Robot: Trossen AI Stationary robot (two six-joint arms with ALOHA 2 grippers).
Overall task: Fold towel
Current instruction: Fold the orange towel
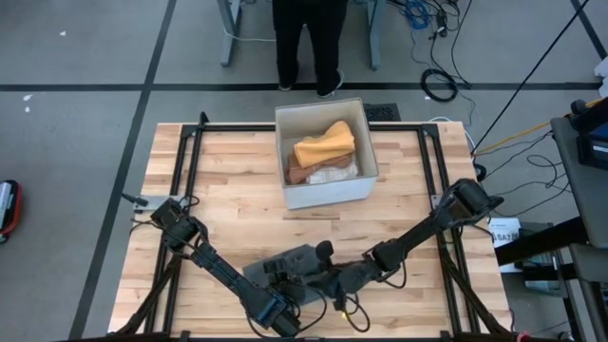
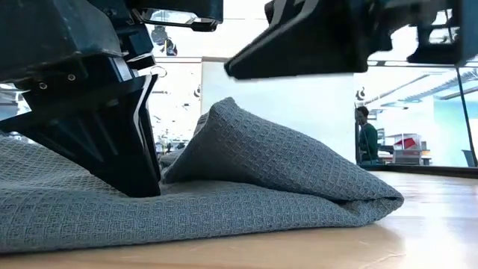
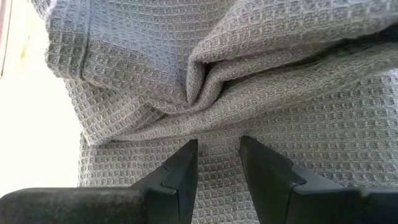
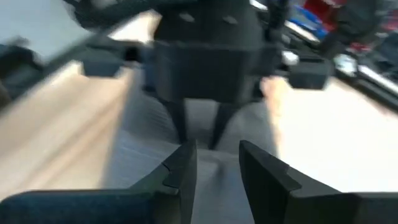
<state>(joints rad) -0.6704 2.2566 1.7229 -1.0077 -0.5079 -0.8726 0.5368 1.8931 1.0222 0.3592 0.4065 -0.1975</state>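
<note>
1. A grey waffle-weave towel lies bunched on the wooden table, directly under my left claw.
2. Just ahead of my fingertips, the towel's cloth rises into a soft, rounded fold over flat layers.
</note>
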